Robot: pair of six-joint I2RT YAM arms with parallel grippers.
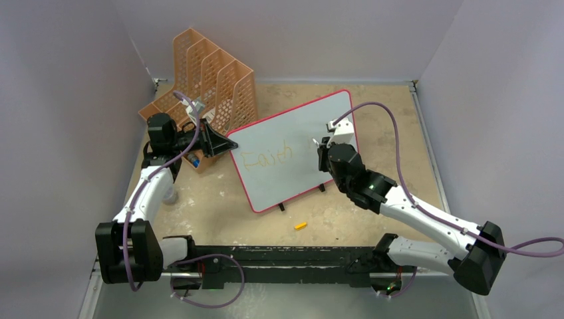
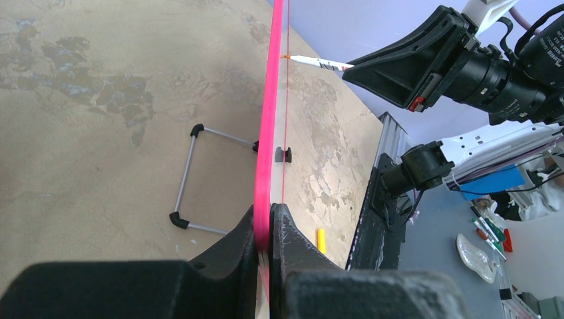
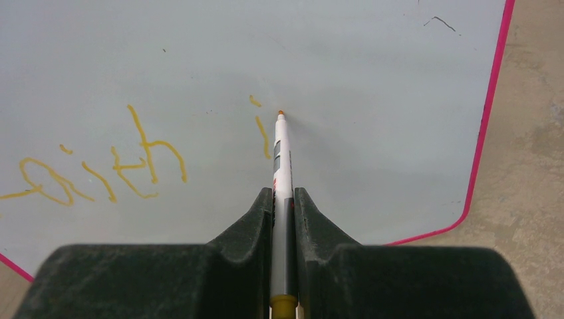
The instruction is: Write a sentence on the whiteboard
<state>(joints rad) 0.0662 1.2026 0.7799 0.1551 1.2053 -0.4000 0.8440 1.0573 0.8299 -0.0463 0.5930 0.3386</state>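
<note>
Writing is underway: the right gripper (image 3: pixel 283 194) is clenched on a white marker (image 3: pixel 282 149), orange tip at the whiteboard (image 3: pixel 372 73) surface, just beside a lone "i". The sentence (image 3: pixel 100 173) reads "Faith" plus that 1 letter, so probably only the 1st word is done, w/ most of the board blank. The left gripper (image 2: pixel 269 216) is clamped on the whiteboard's pink rim, bracing it. The board stands tilted mid-table (image 1: pixel 372 133), btwn the 2 arms.

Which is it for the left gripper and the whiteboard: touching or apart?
Touching. The left wrist view shows the left gripper shut on the whiteboard at its pink frame, with both jaws pressed against the edge and no gap.
</note>
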